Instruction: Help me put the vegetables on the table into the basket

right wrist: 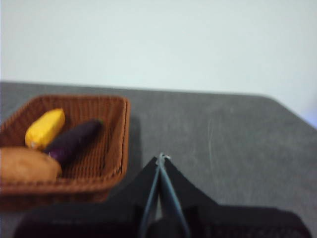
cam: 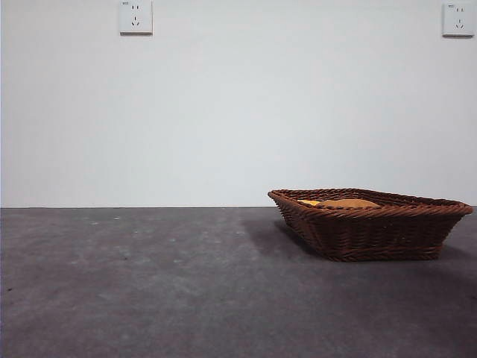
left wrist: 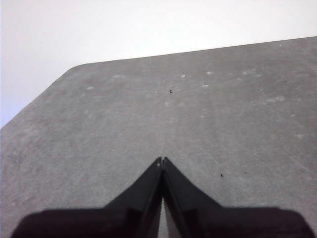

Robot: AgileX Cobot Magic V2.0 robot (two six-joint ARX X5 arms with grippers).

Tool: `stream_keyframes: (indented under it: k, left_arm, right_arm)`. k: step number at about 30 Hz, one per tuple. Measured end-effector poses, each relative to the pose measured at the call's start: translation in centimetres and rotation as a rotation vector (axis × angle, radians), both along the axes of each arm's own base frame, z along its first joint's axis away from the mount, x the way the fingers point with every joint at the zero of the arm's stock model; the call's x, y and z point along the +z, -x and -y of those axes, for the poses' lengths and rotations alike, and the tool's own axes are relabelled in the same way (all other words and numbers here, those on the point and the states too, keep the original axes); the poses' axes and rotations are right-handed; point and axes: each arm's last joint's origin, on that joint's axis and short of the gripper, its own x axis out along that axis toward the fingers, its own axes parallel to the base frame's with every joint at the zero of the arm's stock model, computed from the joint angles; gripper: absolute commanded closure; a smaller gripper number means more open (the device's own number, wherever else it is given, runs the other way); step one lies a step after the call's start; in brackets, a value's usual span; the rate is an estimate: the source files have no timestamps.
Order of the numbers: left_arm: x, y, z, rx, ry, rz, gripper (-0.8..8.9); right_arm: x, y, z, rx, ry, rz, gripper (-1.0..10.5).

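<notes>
Now we see corn, eggplant and potato in the basket, beside our right gripper, jaws together; left gripper likewise closed.

I see a plain white wall with two white power sockets, one upper left, another upper right.

Basket on table, right side in front view. In it: corn, eggplant beside it, potato touching eggplant's end. My grippers: apart, over table.
</notes>
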Motion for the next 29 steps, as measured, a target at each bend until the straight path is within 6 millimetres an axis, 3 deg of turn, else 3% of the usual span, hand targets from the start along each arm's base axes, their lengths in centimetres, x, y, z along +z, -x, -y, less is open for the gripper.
stream_keyframes:
  k: [8,29]
  left_arm:
    - [0.0,0.0,0.0,0.0,0.0,-0.006,8.15]
    - [-0.1,0.0,0.0,0.0,0.001,-0.013,8.15]
  right_arm:
    - [-1.4,0.1,0.0,-0.008,-0.007,-0.141,9.5]
    - [-1.4,0.1,-0.3,0.027,-0.005,-0.141,9.5]
